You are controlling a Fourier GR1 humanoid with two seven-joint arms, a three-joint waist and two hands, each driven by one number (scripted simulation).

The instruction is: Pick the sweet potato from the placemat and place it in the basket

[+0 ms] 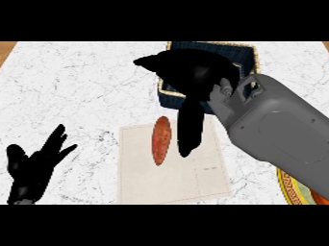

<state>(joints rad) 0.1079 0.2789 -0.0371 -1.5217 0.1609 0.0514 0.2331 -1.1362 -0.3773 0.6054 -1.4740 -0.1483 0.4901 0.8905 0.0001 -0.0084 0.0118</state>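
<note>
Sweet potato (161, 140) lying on placemat (173, 163), lengthwise, near mat's upper left part. Not yet picked. Basket (247, 54) at 12 o'clock from mat, dark woven, partly hidden behind right hand (192, 79). Right hand hanging over basket's front edge, fingers extended toward 9 o'clock, thumb downward toward 6 o'clock, its tip just beside potato at its 3 o'clock; holding nothing. Left hand (36, 166) resting at 8 o'clock, fingers spread. Step judged: reach-to-grasp. Next move calls for shifting hand toward 7 o'clock, lowering, closing round potato. Patterned plate (295, 192) at 4 o'clock edge.
</note>
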